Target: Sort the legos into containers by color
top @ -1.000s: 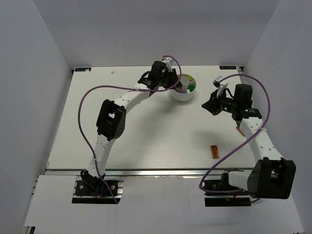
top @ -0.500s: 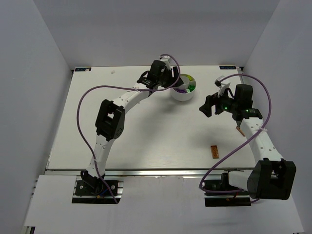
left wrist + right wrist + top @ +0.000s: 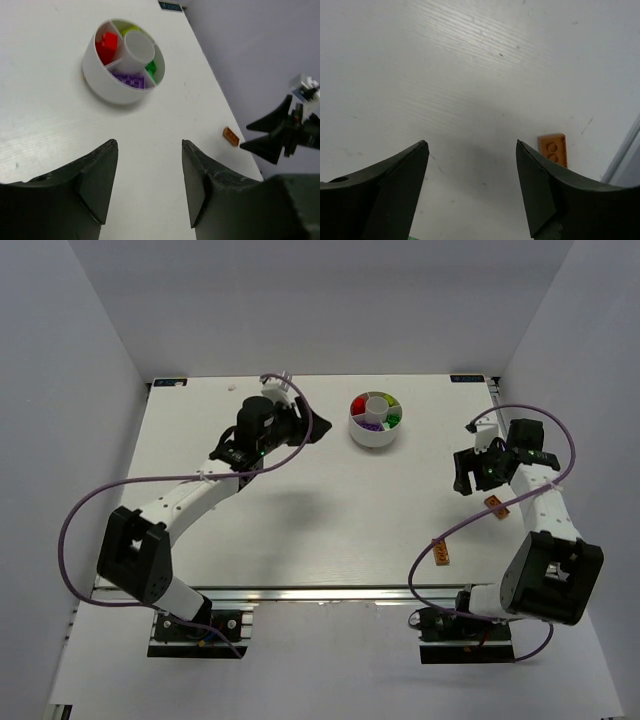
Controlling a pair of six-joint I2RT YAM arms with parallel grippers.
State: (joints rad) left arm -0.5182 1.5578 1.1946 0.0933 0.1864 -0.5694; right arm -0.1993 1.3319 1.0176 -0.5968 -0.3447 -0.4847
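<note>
R gripper spread wide, empty. Orange lego sits studs-up just outside the finger on view's right, long axis approx. up the view. L gripper also wide, empty, w/ the dish well ahead. 2nd orange lego lies nearer my bases. Sticker too blurred to read.

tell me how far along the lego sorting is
Mostly done. Done: red legos, purple legos, green legos and yellow-green legos sit in separate wedges of the dish. In hand: nothing; the left fingers and right fingers are open and empty. Left: an orange lego near the right fingers and another orange lego nearer the bases, both on the table.
</note>
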